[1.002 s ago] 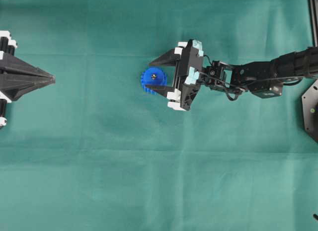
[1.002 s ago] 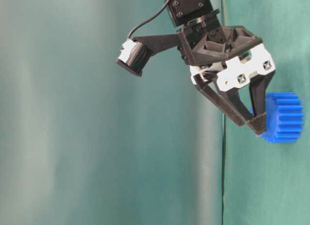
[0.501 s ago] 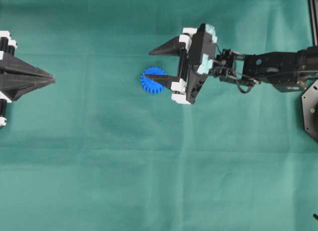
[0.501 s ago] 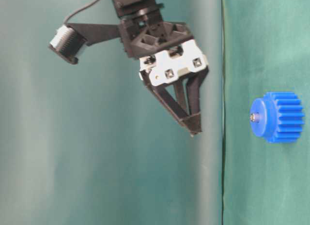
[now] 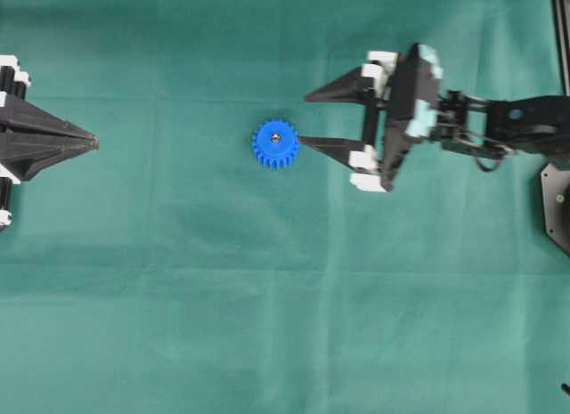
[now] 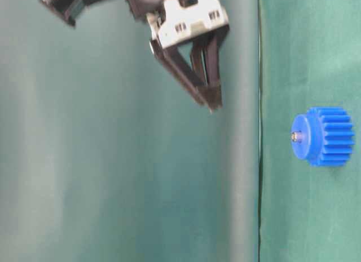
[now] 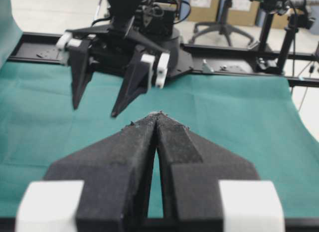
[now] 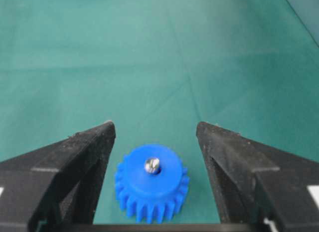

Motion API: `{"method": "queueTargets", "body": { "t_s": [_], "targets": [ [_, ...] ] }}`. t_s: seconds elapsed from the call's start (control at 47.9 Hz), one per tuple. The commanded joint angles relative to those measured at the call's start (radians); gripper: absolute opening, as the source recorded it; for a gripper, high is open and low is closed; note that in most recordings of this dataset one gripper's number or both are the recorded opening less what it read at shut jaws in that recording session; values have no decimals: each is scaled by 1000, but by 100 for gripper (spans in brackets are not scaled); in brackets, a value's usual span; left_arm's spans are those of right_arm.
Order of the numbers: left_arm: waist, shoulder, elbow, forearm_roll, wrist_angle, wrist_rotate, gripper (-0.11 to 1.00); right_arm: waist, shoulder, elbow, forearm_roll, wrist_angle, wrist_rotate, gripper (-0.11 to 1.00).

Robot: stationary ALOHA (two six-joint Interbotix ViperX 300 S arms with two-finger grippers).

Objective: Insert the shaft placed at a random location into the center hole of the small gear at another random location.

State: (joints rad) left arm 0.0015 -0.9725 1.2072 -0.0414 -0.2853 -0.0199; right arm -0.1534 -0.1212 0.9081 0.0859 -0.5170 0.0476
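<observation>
On my far left the left gripper [image 5: 93,143] sits with its fingers pressed together, holding nothing, well apart from the work. To its right I see the small gear [image 5: 274,144] flat on the green cloth [image 5: 267,298], the shaft [image 5: 277,136] standing in its center hole [image 8: 152,165]. Just right of the gear, raised above it, the right gripper [image 5: 303,120] hangs with fingers spread wide, empty.

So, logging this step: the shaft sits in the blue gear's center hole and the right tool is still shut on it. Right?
Not quite. The shaft does sit in the small gear, but the right tool is open and clear of it, as the right wrist view shows.
</observation>
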Motion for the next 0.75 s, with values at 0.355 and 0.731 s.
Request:
{"method": "queueTargets", "body": {
  "t_s": [0.355,0.731],
  "targets": [
    [0,2,-9,-2,-5,2,-1,23,-310,219,15,71,20,82],
    [0,2,-9,-2,-5,2,-1,23,-417,276,15,158,20,82]
  ]
}}
